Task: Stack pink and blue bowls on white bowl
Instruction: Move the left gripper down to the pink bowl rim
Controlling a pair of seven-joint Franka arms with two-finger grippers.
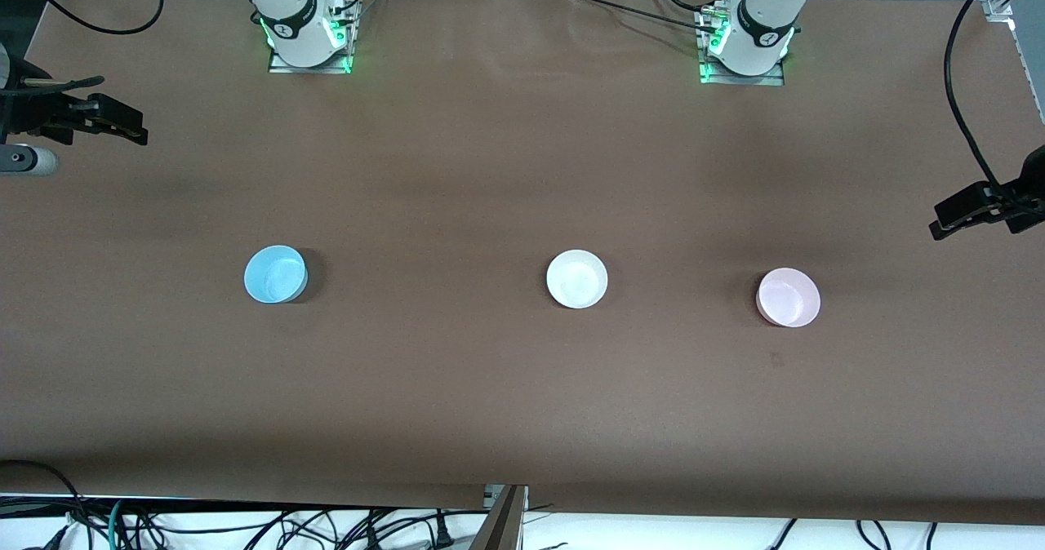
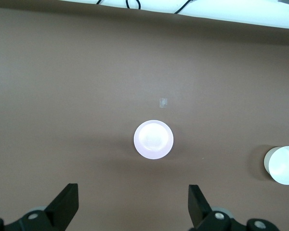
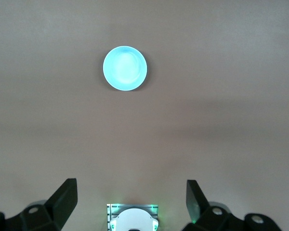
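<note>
Three small bowls stand apart in a row across the brown table [image 1: 506, 166]. The blue bowl [image 1: 275, 273] [image 3: 125, 68] is toward the right arm's end. The white bowl [image 1: 577, 279] [image 2: 282, 165] is in the middle, and the pink bowl [image 1: 789, 297] [image 2: 153, 139] is toward the left arm's end. All three are upright and hold nothing. High over the table near the pink bowl, my left gripper [image 2: 133, 195] is open with nothing in it. My right gripper [image 3: 131, 190] is open and empty too, high over the table between its base [image 3: 133, 219] and the blue bowl. The front view shows both grippers.
My black grippers jut in over the table at the right arm's end [image 1: 90, 113] and the left arm's end [image 1: 980, 206]. A small mark [image 1: 775, 360] lies on the table just nearer to the front camera than the pink bowl. Cables hang along the table's front edge.
</note>
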